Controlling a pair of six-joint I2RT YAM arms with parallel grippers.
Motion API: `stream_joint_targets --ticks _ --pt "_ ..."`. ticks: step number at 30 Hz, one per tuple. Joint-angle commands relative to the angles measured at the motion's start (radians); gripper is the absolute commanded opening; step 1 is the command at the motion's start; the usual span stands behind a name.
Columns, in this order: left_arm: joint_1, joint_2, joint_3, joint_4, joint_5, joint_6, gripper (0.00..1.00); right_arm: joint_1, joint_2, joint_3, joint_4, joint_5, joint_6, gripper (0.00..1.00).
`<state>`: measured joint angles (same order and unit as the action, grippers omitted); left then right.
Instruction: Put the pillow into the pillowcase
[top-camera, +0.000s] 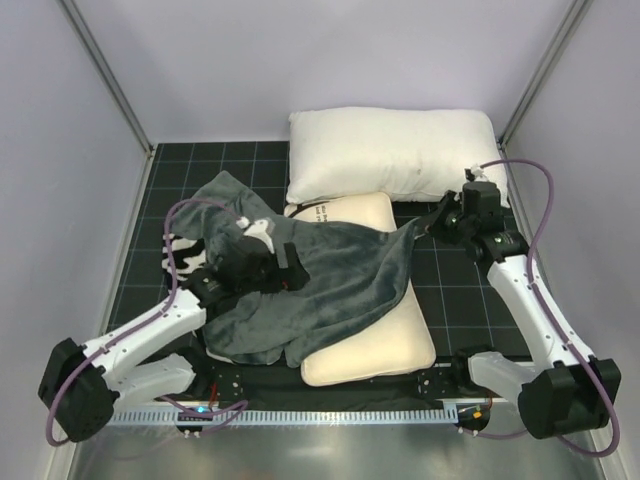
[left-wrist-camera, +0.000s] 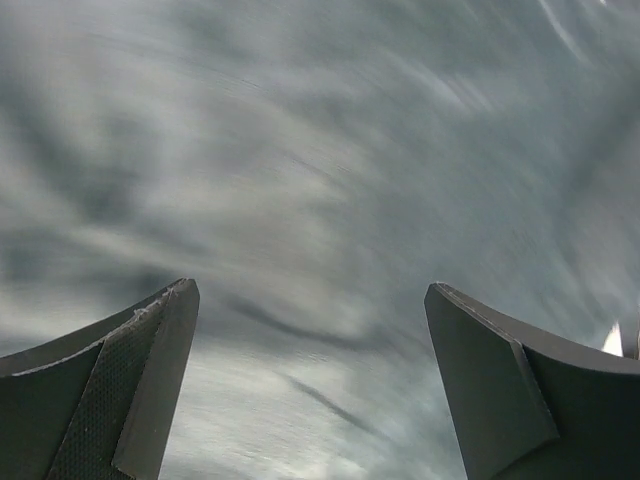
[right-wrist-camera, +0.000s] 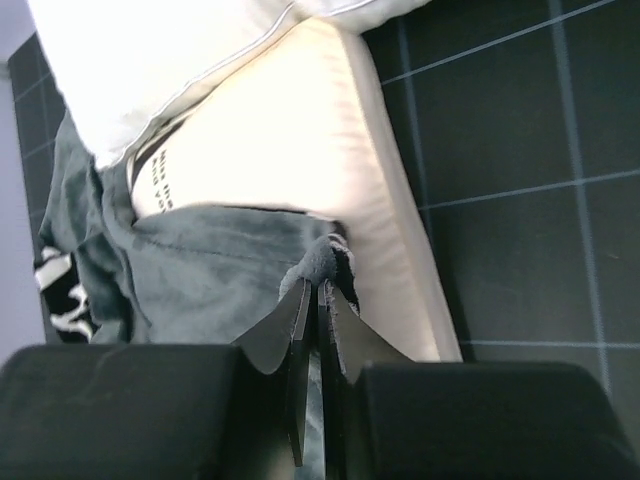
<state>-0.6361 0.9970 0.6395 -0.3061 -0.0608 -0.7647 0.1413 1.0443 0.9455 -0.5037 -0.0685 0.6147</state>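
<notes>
The cream pillow (top-camera: 372, 347) lies slantwise on the mat, its text end (top-camera: 322, 212) towards the back. The pillowcase (top-camera: 340, 275) is draped over its middle, dark grey side up, with a zebra-striped part (top-camera: 183, 250) at the left. My left gripper (top-camera: 293, 268) is open and hovers close over the grey fabric (left-wrist-camera: 320, 180), which fills the left wrist view between its fingers (left-wrist-camera: 160, 370). My right gripper (top-camera: 432, 226) is shut on the pillowcase's right corner (right-wrist-camera: 325, 262), lifted at the pillow's (right-wrist-camera: 290, 140) right edge.
A larger, puffy plain white pillow (top-camera: 395, 150) lies at the back, touching the cream pillow's far end; it also shows in the right wrist view (right-wrist-camera: 150, 60). The black gridded mat (top-camera: 470, 300) is bare to the right. Cage walls stand on both sides.
</notes>
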Motion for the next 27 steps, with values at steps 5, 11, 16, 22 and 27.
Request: stream_joint_targets --ticks 5,11,16,22,27 --pt "-0.29 0.256 0.286 0.108 -0.01 0.143 1.0 0.026 0.077 -0.007 0.296 -0.372 0.08 0.1" --pt "-0.359 0.454 0.451 0.194 0.007 0.18 1.0 0.151 0.106 0.122 0.281 -0.361 0.1 0.09" --pt "-0.364 0.555 0.541 0.254 -0.008 0.188 1.0 0.198 0.099 0.167 0.278 -0.344 0.125 0.1" --pt "-0.323 0.537 0.546 0.223 -0.154 0.18 0.14 0.201 0.042 0.151 0.17 -0.252 0.085 0.66" --pt "-0.089 0.344 0.37 0.151 -0.134 0.09 0.0 0.199 -0.059 -0.003 0.037 0.034 0.028 1.0"
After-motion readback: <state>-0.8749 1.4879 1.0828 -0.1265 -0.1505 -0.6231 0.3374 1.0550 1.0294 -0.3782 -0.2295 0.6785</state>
